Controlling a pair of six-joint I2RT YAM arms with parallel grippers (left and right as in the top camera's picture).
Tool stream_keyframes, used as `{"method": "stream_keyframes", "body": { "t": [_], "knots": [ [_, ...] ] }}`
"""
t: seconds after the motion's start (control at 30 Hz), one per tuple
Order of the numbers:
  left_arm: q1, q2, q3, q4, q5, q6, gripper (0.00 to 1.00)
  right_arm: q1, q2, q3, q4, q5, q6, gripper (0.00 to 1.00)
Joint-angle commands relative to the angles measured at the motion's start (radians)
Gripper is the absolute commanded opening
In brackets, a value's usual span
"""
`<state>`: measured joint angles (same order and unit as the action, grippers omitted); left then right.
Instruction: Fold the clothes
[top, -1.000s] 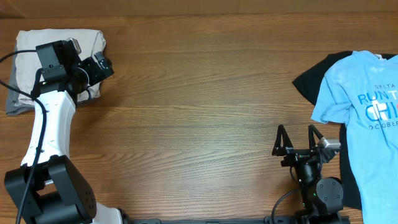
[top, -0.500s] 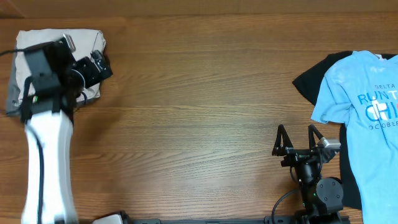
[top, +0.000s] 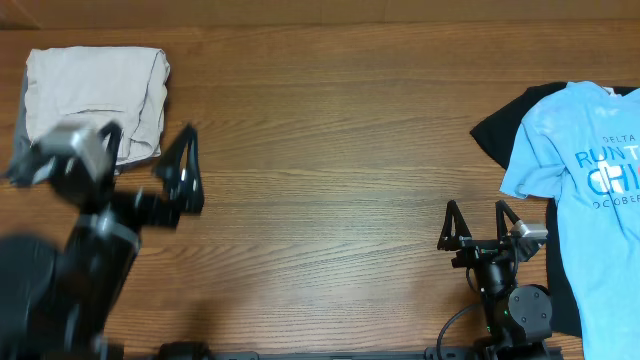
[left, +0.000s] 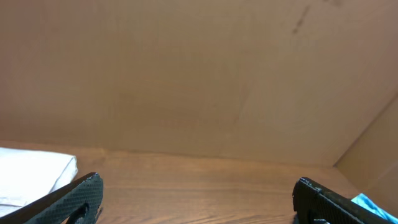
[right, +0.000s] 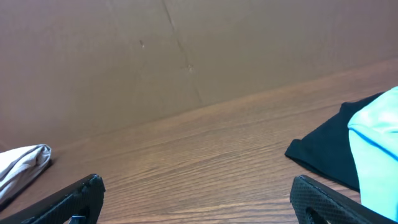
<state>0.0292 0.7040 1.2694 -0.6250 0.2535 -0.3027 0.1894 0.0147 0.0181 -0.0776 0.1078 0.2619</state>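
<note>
overhead, next garment: the light blue T-shirt (top: 588, 175) lies unfolded at the right end of the table (top: 330, 150), on top of a black garment (top: 497, 128). Its long axis runs from the near edge to the far edge.
overhead, nearer arm: my right gripper (top: 478, 228) sits just beside the shirt's near left side, so the cloth lies to my right. My left gripper (top: 182, 175) is well apart from it, across the table.
overhead, done pile: a folded beige garment (top: 95, 85) lies in the far left corner, near my left gripper but apart from it.
overhead, hard to read: my left arm is smeared by blur, and the frame cuts off the shirt's right side.
left wrist, fingers: spread wide, with only bare wood and the cardboard wall (left: 186, 74) between them. They hold nothing.
left wrist, cloth: a pale folded edge shows at far left and a blue sliver at far right. Both are cut off.
right wrist, fingers: wide apart and empty.
right wrist, cloth: the black garment and the blue shirt lie ahead and to the right, beyond my right fingertip. I cannot make out the hem or the collar from here.
</note>
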Motion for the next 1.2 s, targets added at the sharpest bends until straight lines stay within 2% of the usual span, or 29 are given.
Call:
{"method": "stream_keyframes", "body": {
  "t": [0.0,0.13,0.23,0.47,0.63,0.8,0.97,1.17],
  "knots": [
    [-0.01,-0.094,0.008,-0.072,-0.001,0.023,1.0,-0.006,-0.012,-0.01,0.005,-0.005,-0.004,1.0],
    [-0.012,-0.178,-0.011,-0.203,-0.001,0.022,1.0,-0.006,-0.012,-0.01,0.005,-0.005,-0.004,1.0],
    [-0.012,-0.229,-0.072,-0.247,0.003,0.018,1.0,-0.006,-0.012,-0.01,0.005,-0.005,-0.004,1.0],
    [-0.011,-0.358,-0.381,-0.227,-0.003,0.019,1.0,-0.006,-0.012,-0.01,0.005,-0.005,-0.004,1.0],
    [-0.01,-0.451,-0.632,-0.064,-0.004,0.019,1.0,-0.006,-0.012,-0.01,0.005,-0.005,-0.004,1.0],
    [-0.01,-0.548,-0.849,0.175,-0.023,0.019,1.0,-0.006,-0.012,-0.01,0.005,-0.005,-0.004,1.0],
    [-0.011,-0.608,-0.998,0.384,-0.052,0.019,1.0,-0.006,-0.012,-0.01,0.005,-0.005,-0.005,1.0],
    [-0.011,-0.645,-1.109,0.538,-0.075,0.019,1.0,-0.006,-0.012,-0.01,0.005,-0.005,-0.004,1.0]
  ]
}}
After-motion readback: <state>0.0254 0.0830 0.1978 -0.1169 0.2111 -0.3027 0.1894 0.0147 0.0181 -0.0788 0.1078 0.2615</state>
